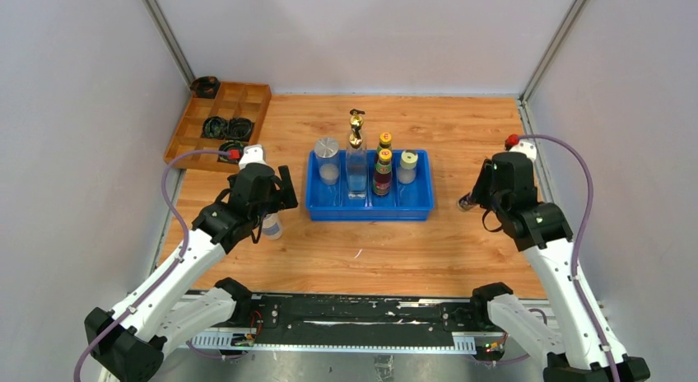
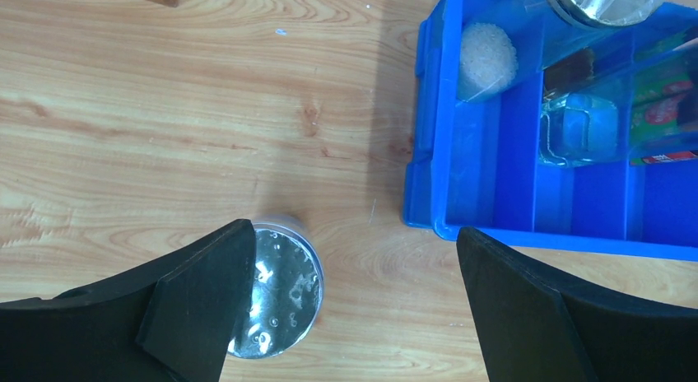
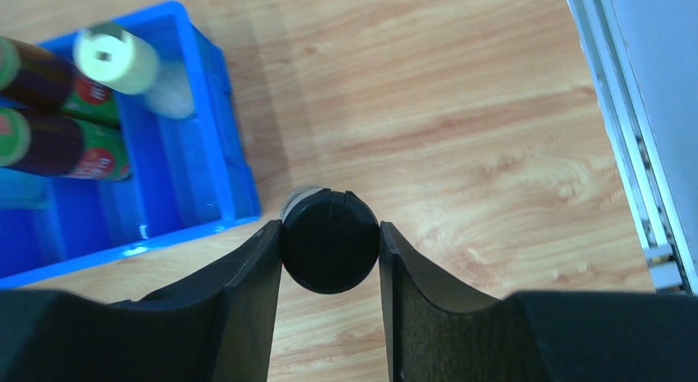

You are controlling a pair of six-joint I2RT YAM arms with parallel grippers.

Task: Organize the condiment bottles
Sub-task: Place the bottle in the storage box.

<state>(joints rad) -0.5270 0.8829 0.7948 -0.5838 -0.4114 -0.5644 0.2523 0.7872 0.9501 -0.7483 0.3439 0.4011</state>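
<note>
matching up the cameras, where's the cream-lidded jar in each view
top external: the cream-lidded jar stands in the rightmost compartment of the blue bin.
left wrist: the jar is not in it; only the bin's left part shows.
right wrist: the jar is at upper left, lid toward the camera, inside the bin.
shared landmark: the blue bin, seen in all three views.

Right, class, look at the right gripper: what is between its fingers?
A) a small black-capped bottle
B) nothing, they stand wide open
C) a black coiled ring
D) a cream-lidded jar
A: in the right wrist view the right gripper presses on both sides of the small black-capped bottle, outside the blue bin.
</note>
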